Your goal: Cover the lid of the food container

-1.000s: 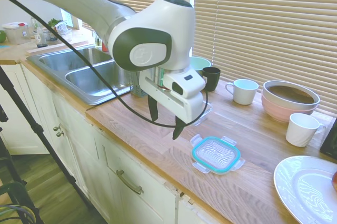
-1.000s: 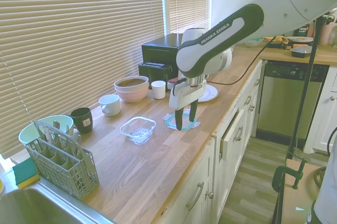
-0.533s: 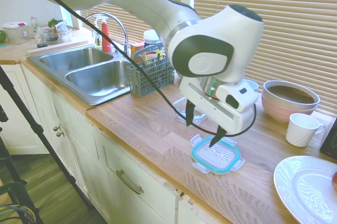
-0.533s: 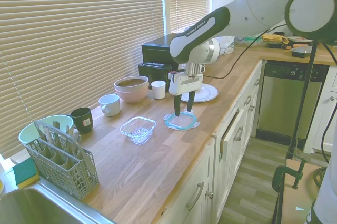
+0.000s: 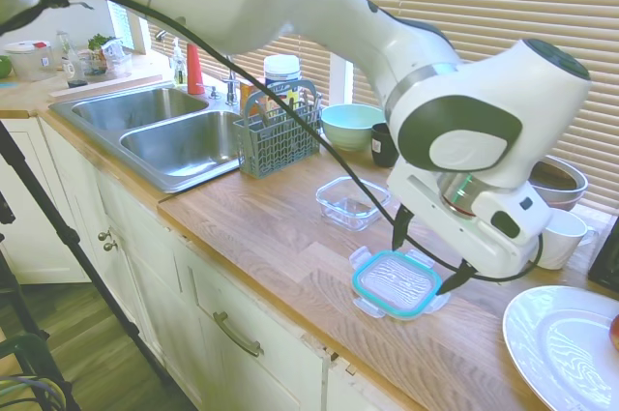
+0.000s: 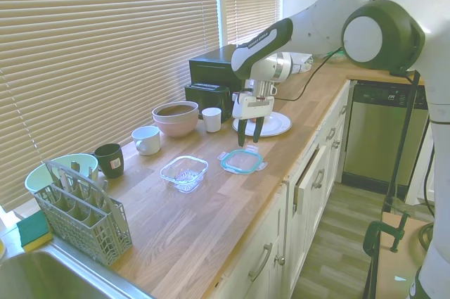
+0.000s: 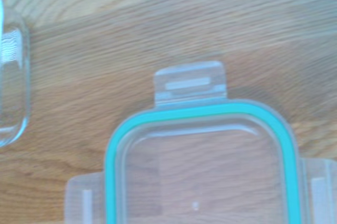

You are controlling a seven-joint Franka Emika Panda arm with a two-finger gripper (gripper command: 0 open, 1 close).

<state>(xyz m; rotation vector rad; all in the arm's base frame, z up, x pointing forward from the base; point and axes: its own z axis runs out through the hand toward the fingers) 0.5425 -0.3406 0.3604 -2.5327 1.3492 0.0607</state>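
The lid (image 5: 397,282), clear with a teal seal rim and snap tabs, lies flat on the wooden counter near its front edge. The lid (image 6: 243,161) also shows in the second exterior view, and the lid (image 7: 202,155) fills the lower part of the wrist view. The food container (image 5: 352,201), a small clear glass dish, stands uncovered beside it toward the sink; the container (image 6: 185,171) is apart from the lid. One glass edge of the container (image 7: 10,87) shows in the wrist view. My gripper (image 5: 427,256) hangs open just above the lid's plate-side edge, holding nothing; the gripper (image 6: 249,137) points down.
A white plate (image 5: 561,343) lies just beyond the lid. Behind are a white cup (image 5: 559,237), stacked pink bowls (image 5: 556,179), a black mug (image 5: 387,143) and a mint-green bowl (image 5: 353,124). A cutlery basket (image 5: 276,140) and sink (image 5: 164,131) sit further along.
The arm swept along the counter from the container side, across the lid, to its plate-side edge. The fingers stayed open. Lid and container have not moved.
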